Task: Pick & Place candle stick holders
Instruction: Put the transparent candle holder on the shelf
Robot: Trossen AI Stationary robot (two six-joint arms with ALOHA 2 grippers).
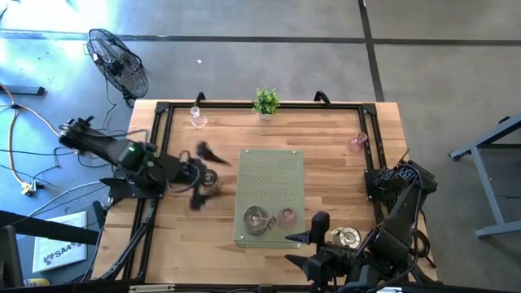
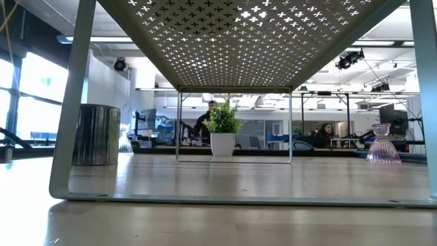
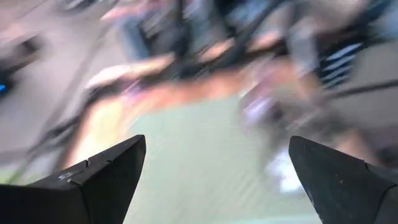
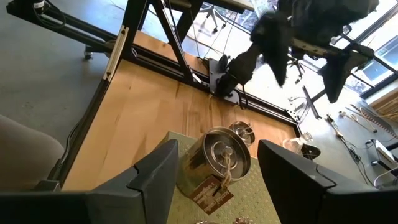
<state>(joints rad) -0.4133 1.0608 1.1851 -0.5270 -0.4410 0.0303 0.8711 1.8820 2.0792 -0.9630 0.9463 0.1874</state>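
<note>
Silver holder point(image 1: 211, 178) at centre-left is sitting under my wide-open left gripper point(image 1: 199, 173), which is blurring mid-swing well above it.

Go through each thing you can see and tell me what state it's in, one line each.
left gripper: open, empty, blurred
right gripper: open, empty
silver holder on tray: upright
pink holder on tray: upright
silver holder by left gripper: on table
green tray: raised on legs
potted plant: upright
</note>
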